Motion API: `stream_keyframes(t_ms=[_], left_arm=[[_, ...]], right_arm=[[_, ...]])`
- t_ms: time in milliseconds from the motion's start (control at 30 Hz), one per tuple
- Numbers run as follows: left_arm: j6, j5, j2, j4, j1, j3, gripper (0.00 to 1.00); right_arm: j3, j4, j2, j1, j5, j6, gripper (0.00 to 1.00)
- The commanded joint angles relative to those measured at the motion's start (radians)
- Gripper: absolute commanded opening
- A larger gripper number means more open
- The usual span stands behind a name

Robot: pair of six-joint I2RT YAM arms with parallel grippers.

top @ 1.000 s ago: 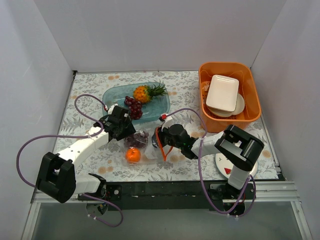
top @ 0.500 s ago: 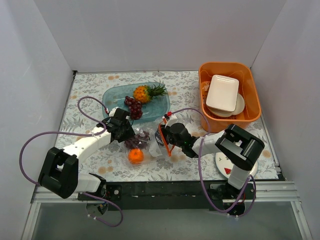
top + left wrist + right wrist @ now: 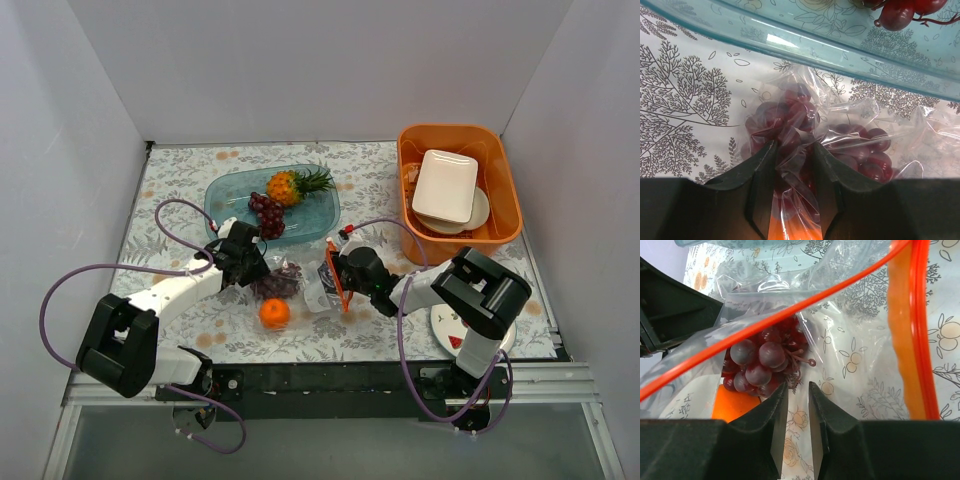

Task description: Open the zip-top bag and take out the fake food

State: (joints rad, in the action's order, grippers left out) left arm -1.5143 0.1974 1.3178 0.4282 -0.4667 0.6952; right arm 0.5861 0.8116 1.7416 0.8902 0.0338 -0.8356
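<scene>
The clear zip-top bag point(image 3: 308, 292) lies stretched between my grippers in front of the teal tray point(image 3: 225, 190). My left gripper point(image 3: 258, 272) is closing on the bag's crinkled closed end point(image 3: 792, 150). My right gripper point(image 3: 330, 280) is slightly open at a clear wall of the bag just inside its mouth point(image 3: 797, 390). The orange-red zip strip point(image 3: 805, 306) arcs open above it. A dark purple grape bunch point(image 3: 760, 362) sits inside the bag point(image 3: 283, 280). The small orange fruit point(image 3: 274, 313) lies beside the grapes; I cannot tell if it is inside the bag.
The teal tray holds a pineapple point(image 3: 293, 184) and another grape bunch point(image 3: 268, 213). An orange bin point(image 3: 505, 190) with white dishes stands at the right. A watermelon-printed plate point(image 3: 448, 332) lies under my right arm.
Both grippers moved down, and the right one slightly right with the bag. The zip strip end now stands more upright. The orange fruit shifted a little to the right.
</scene>
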Motion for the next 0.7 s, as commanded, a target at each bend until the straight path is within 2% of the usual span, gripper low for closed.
stream_keyframes(t_ms=[0,233,433,667], left_arm=[[-0.001,-0.029,0.003,0.052,-0.010,-0.048,0.33],[-0.001,-0.026,-0.011,0.052,-0.010,-0.069,0.30],[-0.009,-0.026,-0.022,0.053,-0.010,-0.091,0.31],[-0.015,-0.035,-0.037,0.043,-0.010,-0.125,0.31]], right_arm=[[0.035,-0.009,-0.005,-0.014,-0.006,-0.051,0.29],[0.112,-0.063,0.050,-0.013,-0.008,-0.069,0.27],[0.159,-0.150,0.068,-0.010,-0.070,-0.072,0.26],[0.187,-0.236,0.079,-0.005,-0.133,-0.094,0.31]])
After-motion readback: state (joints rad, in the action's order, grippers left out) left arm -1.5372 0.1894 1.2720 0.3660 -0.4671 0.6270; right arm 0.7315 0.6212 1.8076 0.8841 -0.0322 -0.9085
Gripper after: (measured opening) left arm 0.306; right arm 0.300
